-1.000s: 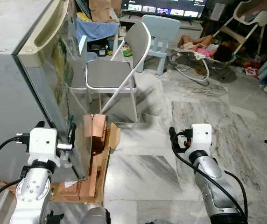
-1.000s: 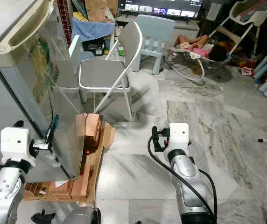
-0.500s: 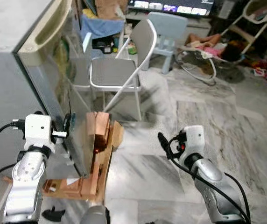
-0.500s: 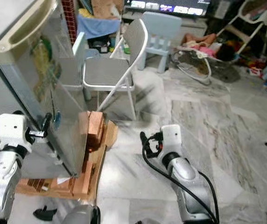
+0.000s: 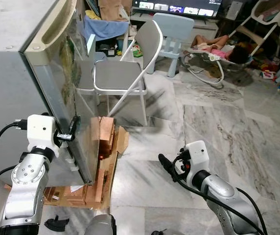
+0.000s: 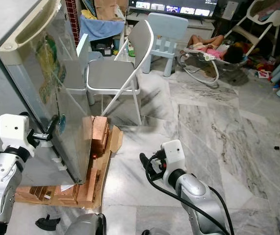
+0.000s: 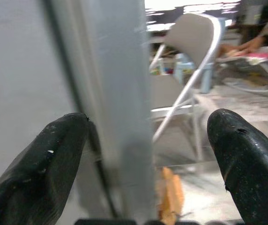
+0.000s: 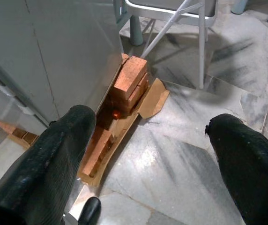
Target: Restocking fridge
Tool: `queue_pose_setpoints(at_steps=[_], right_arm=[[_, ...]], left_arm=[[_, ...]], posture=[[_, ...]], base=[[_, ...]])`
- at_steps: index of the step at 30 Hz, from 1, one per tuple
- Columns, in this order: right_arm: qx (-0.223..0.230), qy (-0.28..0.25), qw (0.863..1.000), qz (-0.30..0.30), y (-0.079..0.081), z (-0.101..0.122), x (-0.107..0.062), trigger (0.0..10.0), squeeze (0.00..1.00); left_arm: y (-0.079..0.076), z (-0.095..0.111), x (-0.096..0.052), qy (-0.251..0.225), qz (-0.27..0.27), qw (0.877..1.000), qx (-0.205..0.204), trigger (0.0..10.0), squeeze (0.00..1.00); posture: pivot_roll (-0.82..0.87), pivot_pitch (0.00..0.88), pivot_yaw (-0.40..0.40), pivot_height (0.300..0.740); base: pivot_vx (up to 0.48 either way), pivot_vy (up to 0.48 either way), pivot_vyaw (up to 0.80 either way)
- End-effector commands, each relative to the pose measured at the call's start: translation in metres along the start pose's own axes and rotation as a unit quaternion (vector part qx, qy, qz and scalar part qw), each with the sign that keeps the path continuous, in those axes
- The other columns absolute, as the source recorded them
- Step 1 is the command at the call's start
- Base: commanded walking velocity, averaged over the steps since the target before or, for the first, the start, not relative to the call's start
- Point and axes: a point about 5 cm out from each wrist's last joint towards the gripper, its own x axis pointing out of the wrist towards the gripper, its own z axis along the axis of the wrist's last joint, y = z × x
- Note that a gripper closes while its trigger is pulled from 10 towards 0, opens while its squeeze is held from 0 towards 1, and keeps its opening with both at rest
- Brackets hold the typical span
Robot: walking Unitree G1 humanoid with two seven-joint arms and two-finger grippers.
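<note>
Marble floor (image 5: 213, 122), folding chair (image 5: 125, 73) behind. Fridge (image 5: 27, 83) at robot's left, door edge straddled by left tool (image 7: 145, 154), fingers spread. Right tool (image 8: 148, 159) spread, raised, idle. Edge should be gripped firmly, pulled along hinge arc.

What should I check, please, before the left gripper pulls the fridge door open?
1. Left gripper straddles the door edge: ok, one finger on each side.
2. Left fingers closed on the edge: not ok, they stand open.
3. Right gripper out of the door's swing: ok, it is open and well above the floor, away from the fridge.
4. Chair clear of the swing: cannot tell, it stands close in front of the door.
5. Bricks and cardboard at the fridge foot clear of the door's bottom: cannot tell.
</note>
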Motion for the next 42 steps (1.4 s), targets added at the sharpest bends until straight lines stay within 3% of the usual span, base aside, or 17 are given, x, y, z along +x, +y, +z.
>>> queue_pose_setpoints(at_steps=[1, 8, 16, 19, 34, 42], right_arm=[[-0.005, -0.002, 1.0, 0.006, 0.0, 0.003, -0.002, 10.0, 0.0], [-0.008, 0.004, 1.0, 0.011, 0.002, 0.002, 0.0, 10.0, 0.0], [-0.011, 0.011, 1.0, 0.02, 0.004, 0.002, -0.005, 10.0, 0.0], [-0.012, 0.012, 1.0, 0.023, 0.004, 0.001, -0.007, 10.0, 0.0], [-0.013, 0.005, 0.999, 0.033, 0.007, 0.002, -0.005, 10.0, 0.0], [-0.011, 0.002, 0.999, 0.033, 0.007, 0.006, -0.002, 10.0, 0.0]], left_arm=[[-0.006, 0.004, 0.001, -0.005, -0.021, 1.0, 0.005, 10.0, 0.0], [-0.008, 0.002, 0.002, 0.0, -0.029, 0.999, 0.014, 10.0, 0.0], [0.006, 0.0, 0.02, 0.019, 0.022, 0.999, 0.043, 10.0, 0.0], [0.006, 0.002, 0.021, 0.014, 0.02, 0.999, 0.035, 10.0, 0.0], [-0.009, -0.006, 0.003, 0.017, 0.032, 0.999, 0.009, 10.0, 0.0], [0.0, -0.008, 0.013, 0.027, 0.077, 0.997, -0.001, 10.0, 0.0]], posture=[[0.12, 0.04, -0.067, 0.74], [0.12, 0.035, -0.068, 0.74], [0.1, 0.026, -0.062, 0.74], [0.1, 0.024, -0.058, 0.74], [0.12, 0.023, -0.066, 0.74], [0.12, 0.024, -0.068, 0.74]], base=[[0.0, 0.0, 0.0], [0.0, 0.0, 0.0], [0.0, 0.0, 0.0], [0.0, 0.0, 0.0], [0.0, 0.0, 0.0], [0.0, 0.0, 0.0]])
